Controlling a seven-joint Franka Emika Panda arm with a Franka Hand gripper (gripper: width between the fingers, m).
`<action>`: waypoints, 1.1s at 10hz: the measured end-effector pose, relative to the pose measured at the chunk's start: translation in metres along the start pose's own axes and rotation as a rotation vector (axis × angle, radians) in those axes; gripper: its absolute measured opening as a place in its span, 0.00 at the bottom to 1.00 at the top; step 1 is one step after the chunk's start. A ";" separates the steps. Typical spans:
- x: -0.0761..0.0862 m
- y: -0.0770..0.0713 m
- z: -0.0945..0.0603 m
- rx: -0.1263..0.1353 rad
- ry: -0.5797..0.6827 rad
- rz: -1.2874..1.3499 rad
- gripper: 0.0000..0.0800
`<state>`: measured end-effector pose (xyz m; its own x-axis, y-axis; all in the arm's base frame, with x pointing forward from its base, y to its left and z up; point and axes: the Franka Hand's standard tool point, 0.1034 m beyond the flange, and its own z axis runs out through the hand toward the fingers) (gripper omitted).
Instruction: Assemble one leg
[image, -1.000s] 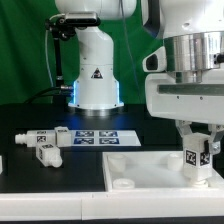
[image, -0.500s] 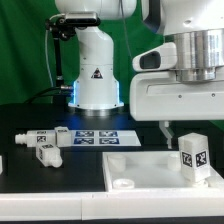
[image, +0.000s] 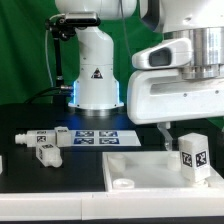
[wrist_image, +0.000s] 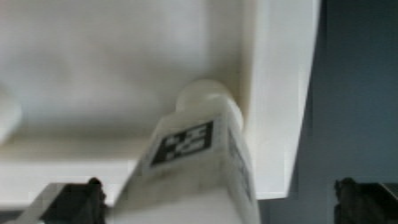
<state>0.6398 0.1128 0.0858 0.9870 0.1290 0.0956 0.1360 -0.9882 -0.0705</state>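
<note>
A white square-sided leg (image: 193, 155) with a black-and-white tag stands upright at the exterior view's right end of the wide flat white panel (image: 135, 165). My gripper (image: 184, 132) hangs just above it, open, and its dark fingers do not touch the leg. In the wrist view the leg (wrist_image: 199, 150) rises from the panel (wrist_image: 107, 70) between the two dark fingertips (wrist_image: 75, 200). These sit far apart at either side of the gripper (wrist_image: 222, 205), with gaps to the leg. Three more tagged legs (image: 42, 139) lie on the black table at the exterior view's left.
The marker board (image: 98, 138) lies flat on the table behind the panel. A second robot's white base (image: 97, 75) stands at the back. A green curtain closes the background. The panel has a round hole (image: 122, 182) near its front corner.
The gripper has let go of the leg, opened and risen. The leg stays upright on the panel.
</note>
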 end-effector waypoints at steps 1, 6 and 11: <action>0.000 -0.003 0.001 0.000 0.006 0.022 0.81; 0.001 0.001 0.000 -0.001 0.007 0.223 0.36; -0.002 -0.002 0.002 -0.015 0.005 0.944 0.36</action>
<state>0.6375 0.1142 0.0839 0.6878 -0.7258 0.0098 -0.7209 -0.6846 -0.1082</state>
